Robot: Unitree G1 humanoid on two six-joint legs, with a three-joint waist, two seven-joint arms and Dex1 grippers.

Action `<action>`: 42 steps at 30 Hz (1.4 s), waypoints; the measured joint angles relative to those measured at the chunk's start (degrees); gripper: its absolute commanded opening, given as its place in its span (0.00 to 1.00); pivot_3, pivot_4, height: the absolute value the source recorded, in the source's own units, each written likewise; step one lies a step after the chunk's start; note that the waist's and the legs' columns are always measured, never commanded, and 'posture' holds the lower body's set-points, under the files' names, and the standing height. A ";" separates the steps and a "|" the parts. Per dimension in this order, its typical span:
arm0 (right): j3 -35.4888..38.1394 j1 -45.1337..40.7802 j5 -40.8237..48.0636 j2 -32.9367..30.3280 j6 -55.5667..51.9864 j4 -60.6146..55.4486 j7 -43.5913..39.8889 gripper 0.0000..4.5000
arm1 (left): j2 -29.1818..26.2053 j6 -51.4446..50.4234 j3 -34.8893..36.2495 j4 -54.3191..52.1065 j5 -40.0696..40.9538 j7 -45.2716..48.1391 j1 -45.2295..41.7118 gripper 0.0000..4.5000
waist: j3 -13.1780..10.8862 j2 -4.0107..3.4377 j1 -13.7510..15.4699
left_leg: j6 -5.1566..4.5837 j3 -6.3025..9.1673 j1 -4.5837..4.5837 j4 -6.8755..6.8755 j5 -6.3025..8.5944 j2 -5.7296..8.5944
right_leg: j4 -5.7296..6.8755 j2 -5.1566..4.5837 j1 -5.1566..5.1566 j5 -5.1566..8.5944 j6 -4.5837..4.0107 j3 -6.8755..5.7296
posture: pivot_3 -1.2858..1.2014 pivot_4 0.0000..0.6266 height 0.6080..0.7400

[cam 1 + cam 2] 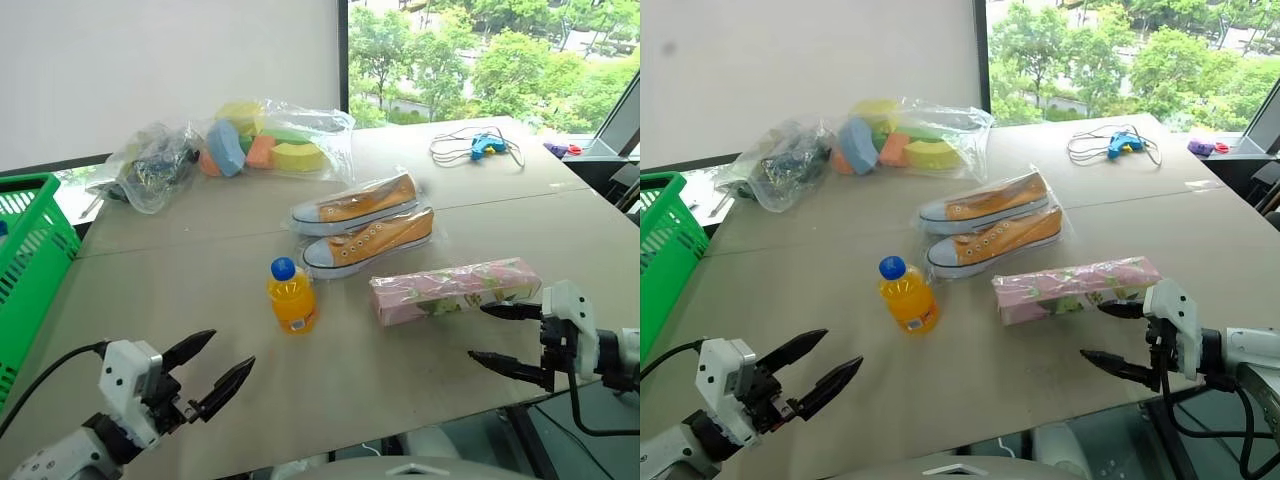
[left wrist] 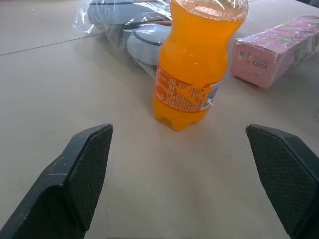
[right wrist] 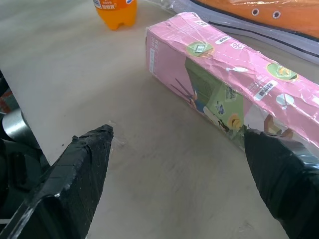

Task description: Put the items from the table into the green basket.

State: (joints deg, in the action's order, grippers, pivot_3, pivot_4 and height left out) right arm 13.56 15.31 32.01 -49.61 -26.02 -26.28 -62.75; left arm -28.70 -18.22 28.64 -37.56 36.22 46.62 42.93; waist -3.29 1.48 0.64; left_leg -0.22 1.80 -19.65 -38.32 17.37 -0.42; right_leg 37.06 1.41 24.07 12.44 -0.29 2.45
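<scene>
Bottle (image 1: 292, 298) left of box (image 1: 455, 290), sneakers (image 1: 365, 225) behind both, basket (image 1: 30, 260) at table (image 1: 200, 250) left edge.

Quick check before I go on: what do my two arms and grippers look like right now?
Both match: the left gripper and right gripper each have two black, pointed fingers with textured pads, mounted on a white housing over dark wrist parts. A black cable trails from the left wrist; another loops under the right.
</scene>
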 measured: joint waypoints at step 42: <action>-16.48 -31.38 11.03 6.10 -7.59 -6.44 3.93 1.00 | 4.20 -5.63 -10.44 8.18 -3.54 -15.59 -23.12 0.64 | -0.06 0.00 -0.11 | -0.05 0.03 0.76 0.06 0.04 -0.27 | 0.06 0.28 -0.47 -0.02 0.01 0.10 | 0.58 0.00 1.00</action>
State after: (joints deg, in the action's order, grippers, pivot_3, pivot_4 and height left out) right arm -2.91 -16.07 43.03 -43.50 -33.62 -32.72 -58.82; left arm -24.49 -23.84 18.21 -29.38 32.67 31.02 19.81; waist -3.35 1.48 0.52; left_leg -0.27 1.83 -18.88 -38.26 17.41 -0.69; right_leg 37.11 1.69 23.60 12.42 -0.27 2.55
